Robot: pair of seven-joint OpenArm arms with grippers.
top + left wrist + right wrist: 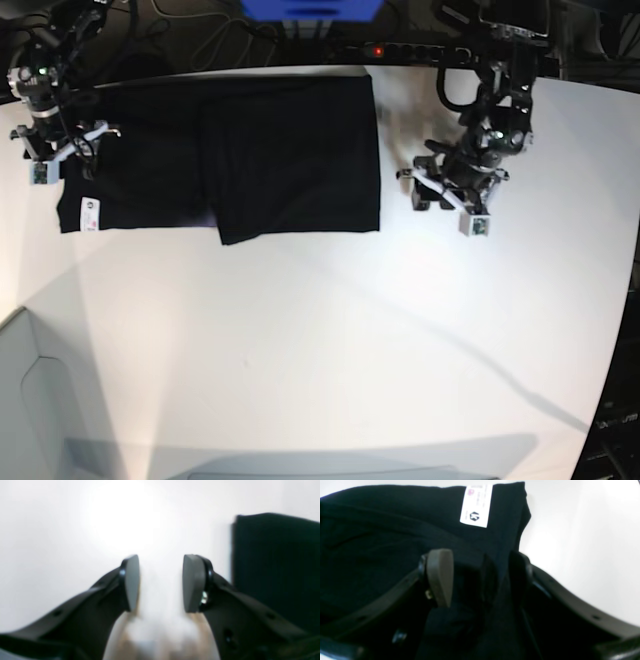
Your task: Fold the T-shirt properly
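Right gripper (pixel 480 580) jaws stand wide, empty, well above the T-shirt (pixel 395 542) cloth; white tag (pixel 476 505) just beyond the tips. Left gripper (pixel 160 582) jaws parted around nothing, shirt edge off to one side over bare table (pixel 75 530). Risk: closing now grabs nothing (jaws too high above the shirt).

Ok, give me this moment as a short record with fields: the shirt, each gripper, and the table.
T-shirt: black, partly folded, flat at the table's far edge
Tag: white, at the shirt's corner
Left gripper: open, empty, over bare table beside the shirt's edge
Right gripper: jaws apart, nothing between them, the shirt below
Table: white
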